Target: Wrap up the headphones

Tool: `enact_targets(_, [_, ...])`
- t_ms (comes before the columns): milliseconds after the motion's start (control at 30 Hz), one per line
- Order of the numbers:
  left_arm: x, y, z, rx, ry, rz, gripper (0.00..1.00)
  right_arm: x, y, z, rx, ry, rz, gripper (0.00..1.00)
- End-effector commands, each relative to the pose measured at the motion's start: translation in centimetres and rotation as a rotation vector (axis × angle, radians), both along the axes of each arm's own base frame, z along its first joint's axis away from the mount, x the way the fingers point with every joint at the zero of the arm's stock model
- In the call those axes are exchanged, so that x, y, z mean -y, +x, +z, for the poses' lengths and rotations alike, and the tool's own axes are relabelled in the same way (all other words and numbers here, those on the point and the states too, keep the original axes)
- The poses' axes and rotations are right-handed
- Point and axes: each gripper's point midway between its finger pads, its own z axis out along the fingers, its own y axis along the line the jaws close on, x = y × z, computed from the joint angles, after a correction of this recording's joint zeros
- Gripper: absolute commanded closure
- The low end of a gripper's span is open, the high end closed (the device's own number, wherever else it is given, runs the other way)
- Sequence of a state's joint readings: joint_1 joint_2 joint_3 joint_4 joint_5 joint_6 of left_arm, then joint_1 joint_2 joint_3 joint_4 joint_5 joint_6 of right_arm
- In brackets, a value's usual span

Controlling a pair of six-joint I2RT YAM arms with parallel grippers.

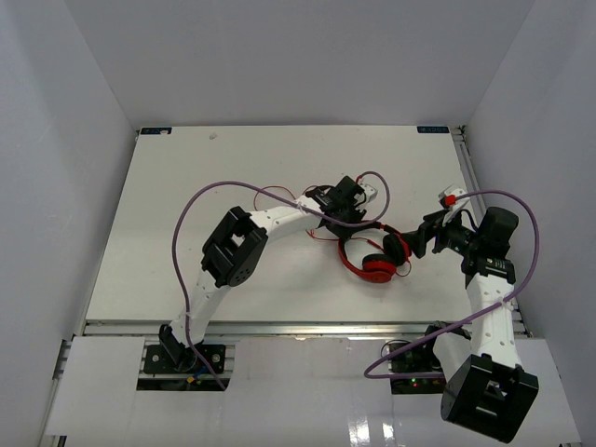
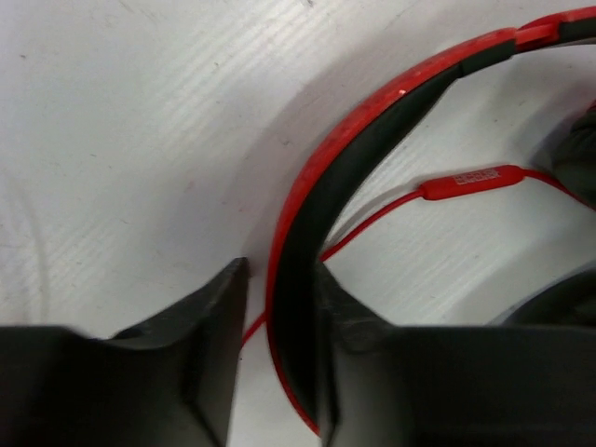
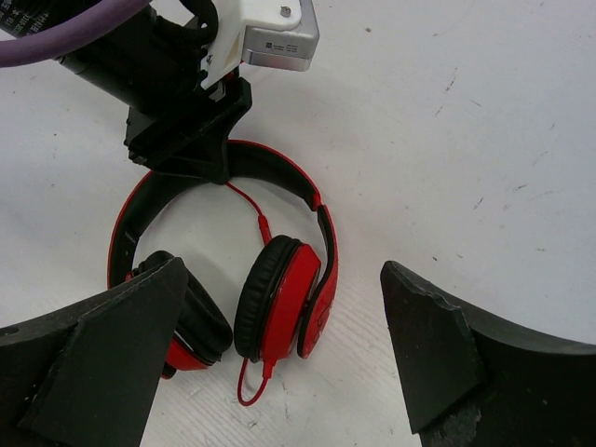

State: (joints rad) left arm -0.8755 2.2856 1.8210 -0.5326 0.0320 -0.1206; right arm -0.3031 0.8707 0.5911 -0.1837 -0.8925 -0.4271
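The red headphones (image 1: 375,265) lie flat on the white table (image 1: 177,233), ear cups toward the near edge. My left gripper (image 1: 350,226) straddles the top of the headband (image 2: 372,121). Its right finger (image 2: 372,354) touches the black lining, while a thin gap shows between the left finger (image 2: 200,345) and the red outer edge, so the jaws stand narrowly open. The thin red cord (image 2: 466,182) runs under the band. My right gripper (image 3: 281,272) hovers wide open over one ear cup (image 3: 284,298); it sits just right of the headphones (image 1: 417,240).
Thick purple robot cables (image 1: 270,193) arc above both arms (image 1: 200,209) (image 1: 526,223). Loose red cord trails left of the left gripper. White walls enclose the table on three sides. The left arm's camera housing (image 3: 270,37) stands behind the headband.
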Motion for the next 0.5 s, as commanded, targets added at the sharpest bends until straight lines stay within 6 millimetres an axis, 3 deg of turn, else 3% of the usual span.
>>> enact_targets(0, [-0.2,-2.0,-1.3,-0.066,0.044,-0.015,0.68,0.1,0.2,0.5,0.013,-0.001,-0.002,0.09])
enact_targets(233, [-1.1,-2.3,-0.2,-0.059,0.043,0.025,0.98,0.2,0.2,0.5,0.009,0.000,-0.006,0.09])
enact_targets(367, [-3.7,-0.4,2.9,0.060,0.077,0.123,1.00,-0.4,-0.3,1.0,0.029,0.010,0.034,0.09])
enact_targets(467, [-6.5,0.7,7.1,0.169,0.087,0.201,1.00,-2.1,-1.5,2.6,0.080,0.052,0.139,0.08])
